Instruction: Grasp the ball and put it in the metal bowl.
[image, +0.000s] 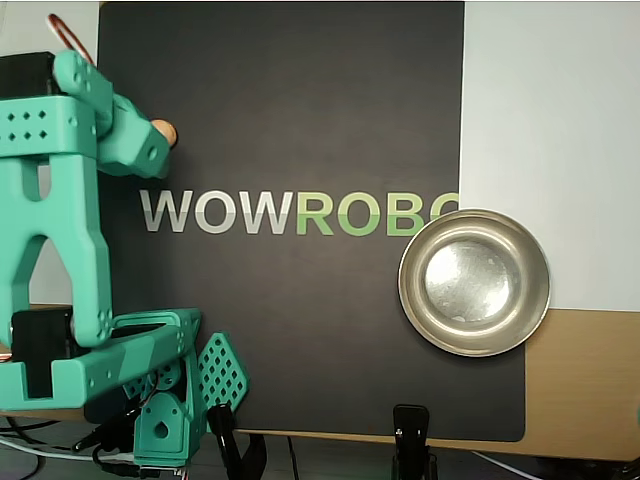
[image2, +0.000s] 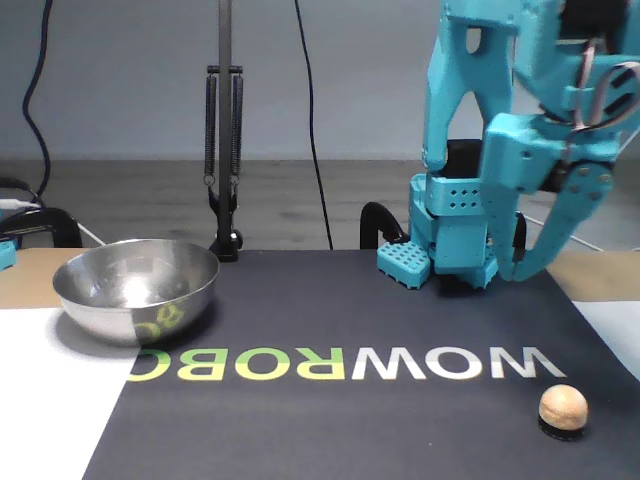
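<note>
Gripper (image2: 530, 262) status first: we find the teal two-finger gripper hanging above the mat with its fingers closed and nothing between them. We note that the small tan-orange wooden ball (image2: 563, 407) rests on the black printed mat (image2: 330, 430), below and forward of the fingertips and clear of them, just beyond the letter W of the white-and-green lettering (image2: 340, 364). We locate the round shiny metal bowl (image2: 136, 287) well apart at the opposite end of that lettering, straddling the mat edge, and it is empty.

We judge the task to be in its approach stage: no grasp is made, and descent, closure, carry and release all remain.

The fixed view shows the vertical gap between fingers and ball, and the closed state of the fingers. In the overhead view the arm's teal wrist housing (image: 120, 135) covers most of the ball (image: 166, 131) and the fingers cannot be made out, yet the bowl's bare interior (image: 474, 282) is confirmed.
</note>
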